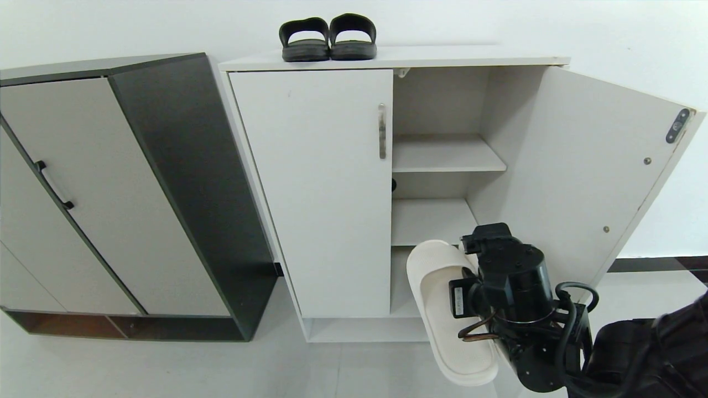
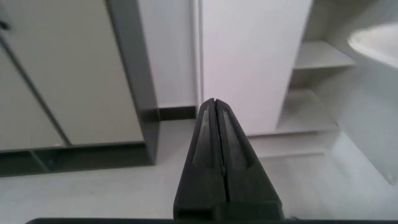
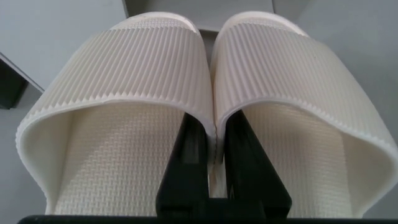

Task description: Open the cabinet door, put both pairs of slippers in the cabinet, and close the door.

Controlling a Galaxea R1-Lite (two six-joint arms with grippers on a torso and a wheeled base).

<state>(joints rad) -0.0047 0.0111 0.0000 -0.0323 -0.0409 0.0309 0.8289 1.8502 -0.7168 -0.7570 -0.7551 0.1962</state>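
A white cabinet (image 1: 315, 188) stands with its right door (image 1: 586, 177) swung open and its left door shut, showing bare shelves (image 1: 442, 152). A pair of black slippers (image 1: 327, 37) rests on the cabinet top. My right gripper (image 3: 214, 155) is shut on a pair of white slippers (image 3: 205, 93), pinching their inner edges together. In the head view the white slippers (image 1: 448, 309) hang in front of the open lower compartment. My left gripper (image 2: 214, 109) is shut with nothing in it, low over the floor facing the cabinet.
A grey and black cabinet (image 1: 110, 193) with a black handle stands to the left of the white one. Pale floor (image 1: 221, 370) stretches in front of both. A white wall is behind.
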